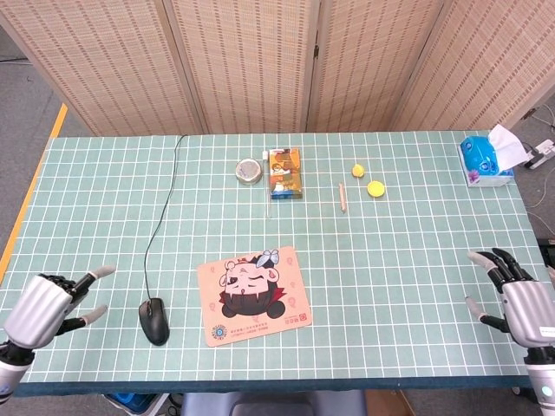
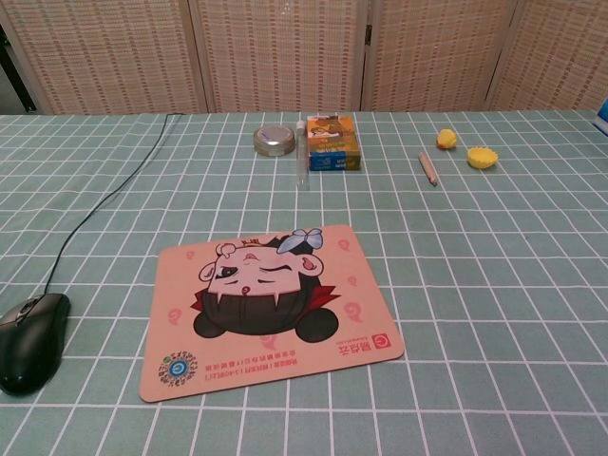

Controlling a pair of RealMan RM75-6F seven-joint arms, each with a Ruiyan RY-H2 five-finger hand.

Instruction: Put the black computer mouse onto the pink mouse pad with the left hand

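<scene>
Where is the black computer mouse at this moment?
In the head view the black computer mouse lies on the table near its front edge, just left of the pink mouse pad and not on it; the left hand is further left, apart.

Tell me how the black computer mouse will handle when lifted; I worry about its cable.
The black computer mouse looks rigid with a smooth rounded shell, so it may slip in a loose grasp. Its thin cable trails to the far table edge and will probably drag, though the slack looks ample for reaching the pink mouse pad beside it.
</scene>
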